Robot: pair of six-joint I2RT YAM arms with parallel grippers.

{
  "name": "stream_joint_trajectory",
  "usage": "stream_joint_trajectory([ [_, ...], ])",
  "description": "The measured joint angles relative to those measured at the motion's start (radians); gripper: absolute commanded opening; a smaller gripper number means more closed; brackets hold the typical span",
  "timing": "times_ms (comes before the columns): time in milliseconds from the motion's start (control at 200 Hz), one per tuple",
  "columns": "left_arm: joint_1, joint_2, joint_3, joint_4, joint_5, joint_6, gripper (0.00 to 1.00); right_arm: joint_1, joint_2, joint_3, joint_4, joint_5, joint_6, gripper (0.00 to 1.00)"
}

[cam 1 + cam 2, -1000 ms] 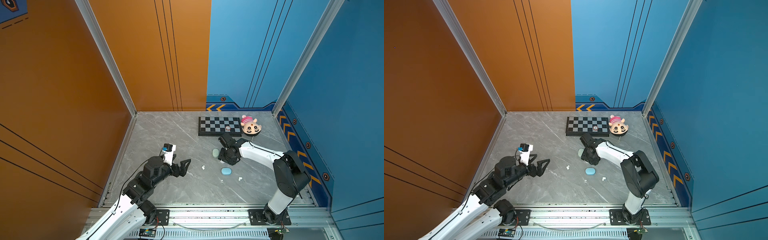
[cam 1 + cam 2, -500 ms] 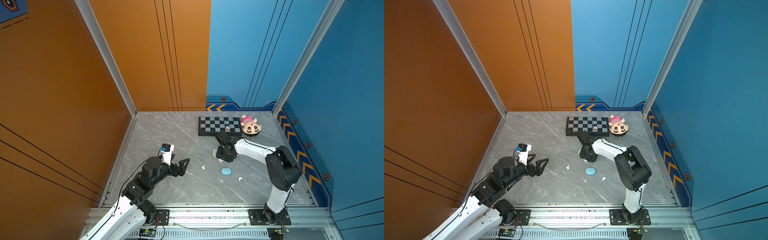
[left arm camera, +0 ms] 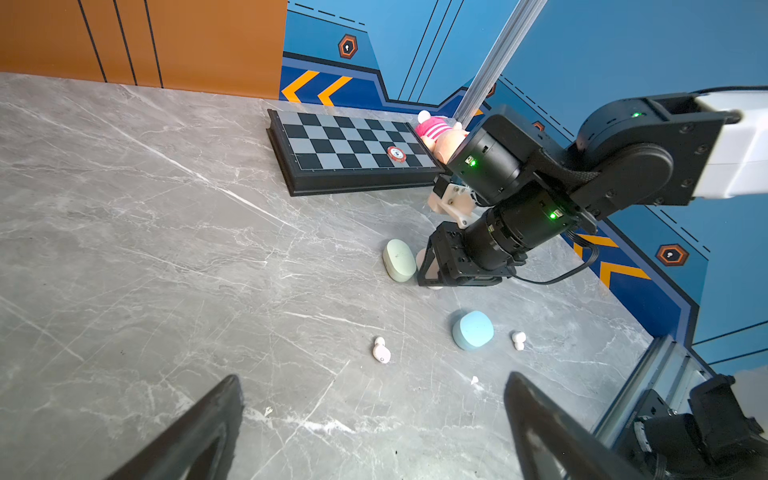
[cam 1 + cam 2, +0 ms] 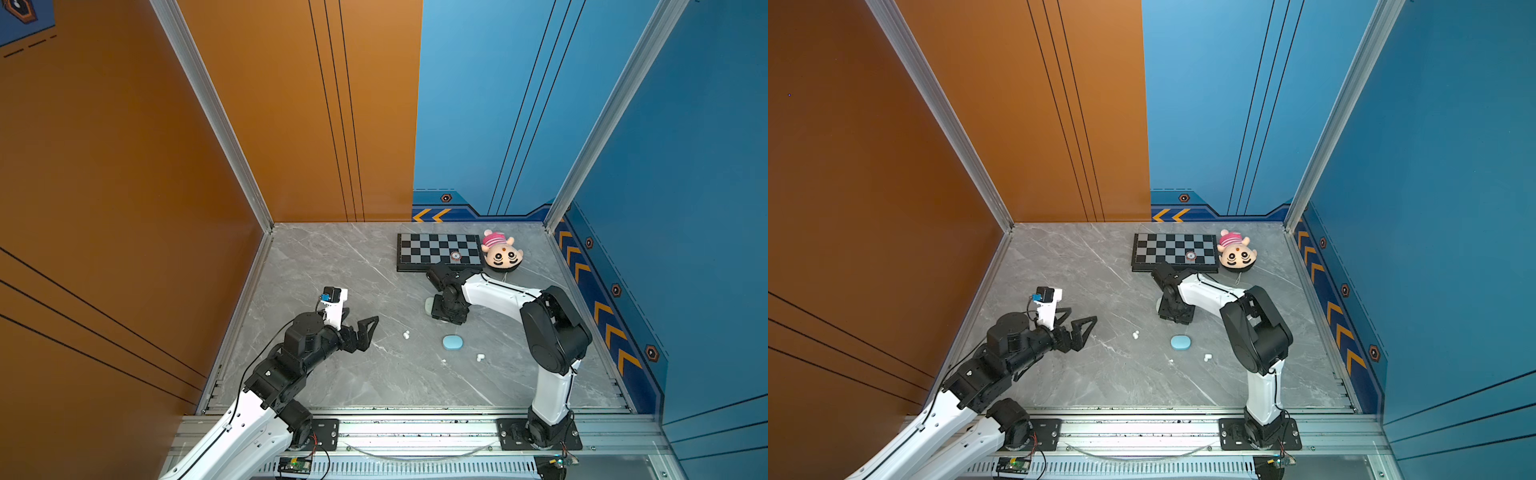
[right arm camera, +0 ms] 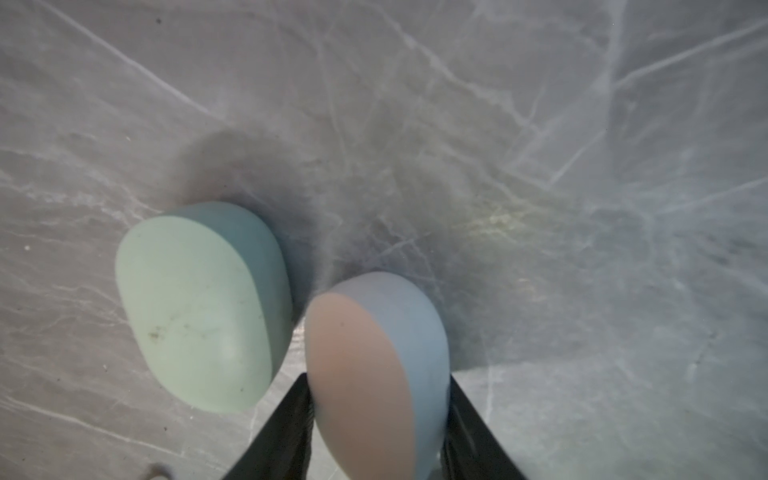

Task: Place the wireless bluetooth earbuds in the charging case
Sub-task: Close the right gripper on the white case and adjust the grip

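Right wrist view cuts off the pink case (image 5: pixel 365 374) between the fingers (image 5: pixel 282 432).

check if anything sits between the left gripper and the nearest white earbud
Nothing visible: only bare tabletop lies between the open left gripper and the white earbud. The blue charging case lies off to one side.

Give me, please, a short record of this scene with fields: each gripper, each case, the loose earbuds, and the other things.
left gripper: open, holds nothing, above the table
right gripper: part open around the pink case, low at the table
mint case: lid closed, on the table beside the pink case
blue case: lid closed, lies alone, nearer the front
earbuds: two white ones in view, loose on the table, one on each side of the blue case
other: chessboard and plush doll at the back
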Motion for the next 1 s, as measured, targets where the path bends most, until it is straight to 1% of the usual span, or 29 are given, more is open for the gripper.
stream_joint_trajectory([
  [45,0.0,0.0,0.0,0.0,0.0,-0.002,0.98,0.0,0.0,0.008,-0.006,0.007,-0.008,0.48],
  [340,0.01,0.0,0.0,0.0,0.006,-0.003,0.98,0.001,0.0,0.025,-0.056,0.028,-0.063,0.61],
  [491,0.01,0.0,0.0,0.0,0.006,-0.003,0.98,0.001,0.0,0.035,-0.08,0.036,-0.093,0.61],
  [721,0.011,0.0,0.0,0.0,0.006,-0.006,0.98,0.001,0.023,0.098,-0.114,0.035,-0.17,0.56],
  [911,0.011,-0.001,0.0,0.0,0.006,-0.006,0.98,-0.002,0.039,0.119,-0.137,0.029,-0.24,0.56],
  [1001,0.013,-0.001,0.0,0.0,0.006,-0.006,0.98,-0.002,0.04,0.126,-0.152,0.013,-0.294,0.57],
])
